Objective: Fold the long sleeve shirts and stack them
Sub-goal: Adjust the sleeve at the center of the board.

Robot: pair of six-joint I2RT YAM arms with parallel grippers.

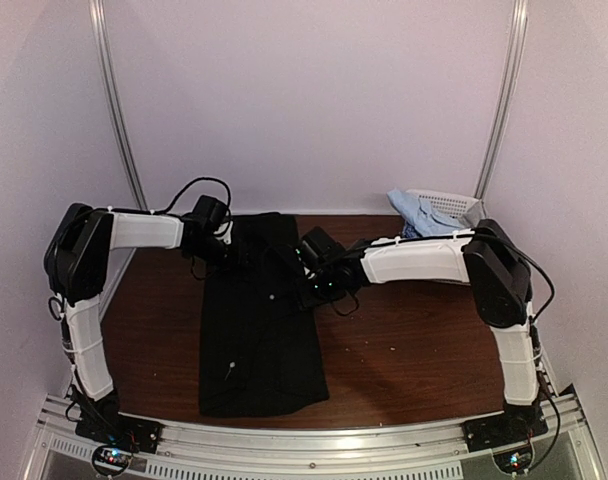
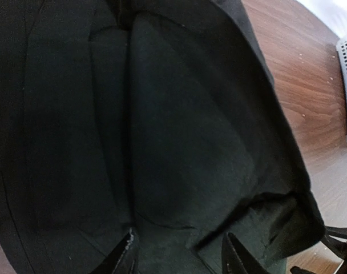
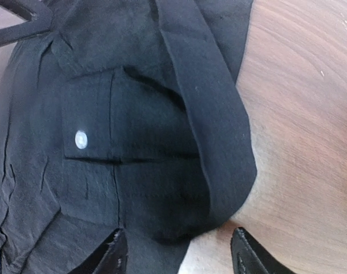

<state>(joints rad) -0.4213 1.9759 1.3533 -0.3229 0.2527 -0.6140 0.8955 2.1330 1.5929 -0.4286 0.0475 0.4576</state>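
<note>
Our left gripper [image 2: 182, 254] and right gripper [image 3: 179, 251] gape over the black shirt [image 1: 259, 330]; closing shallow, we risk pinching one layer and skewing the fold

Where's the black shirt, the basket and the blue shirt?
black shirt [image 1: 259, 350], top view, its middle.
basket [image 1: 454, 204], top view, holey side.
blue shirt [image 1: 410, 211], top view, bunched cloth.

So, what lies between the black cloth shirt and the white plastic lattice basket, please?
Bare brown wooden table, as the left wrist view shows.
</note>
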